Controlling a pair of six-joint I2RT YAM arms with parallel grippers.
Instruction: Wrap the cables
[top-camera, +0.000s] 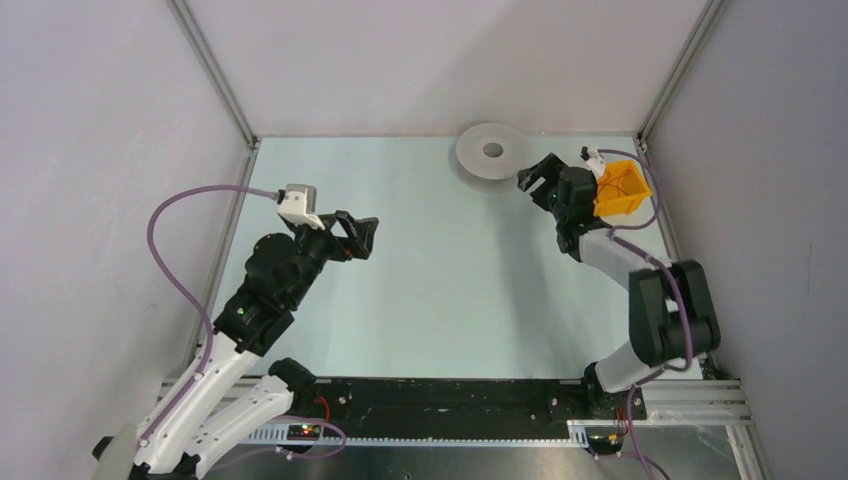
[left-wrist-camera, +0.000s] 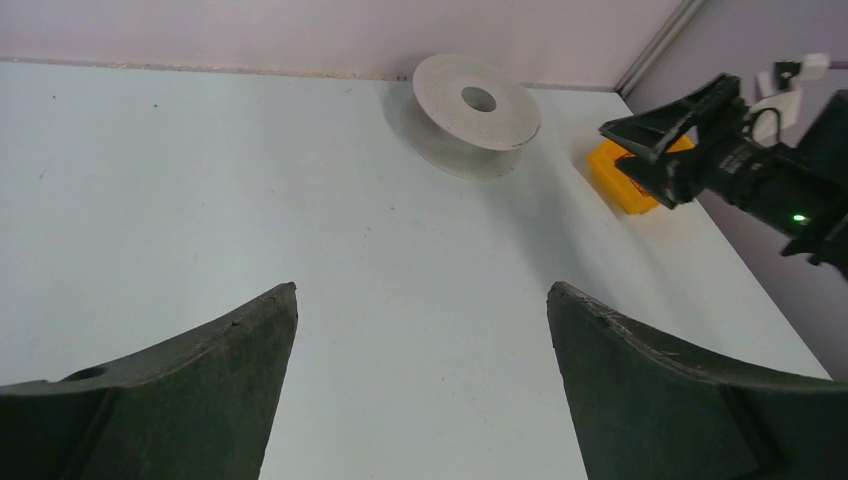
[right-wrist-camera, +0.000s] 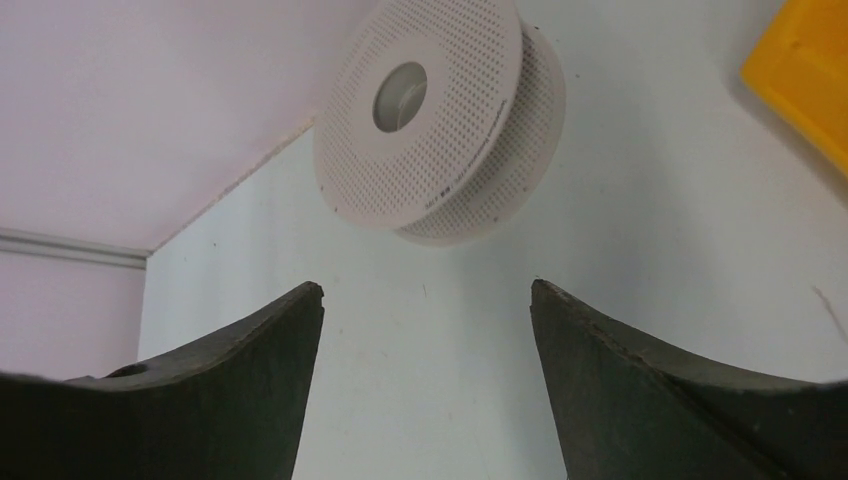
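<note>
Near spool (top-camera: 492, 150), right fingers (right-wrist-camera: 650, 390) apart

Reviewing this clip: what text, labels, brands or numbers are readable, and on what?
Nothing is legible.
Pale grey spool: a short line of tiny print near the flange edge, too small to read.
Yellow box: no markings visible.

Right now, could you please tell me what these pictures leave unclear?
Wire: too thin to find for sure in any view.
Spool core: top view, hidden under its upper disc.
Yellow box contents: left wrist view, behind the right gripper; right wrist view, cut off by the edge.
</note>
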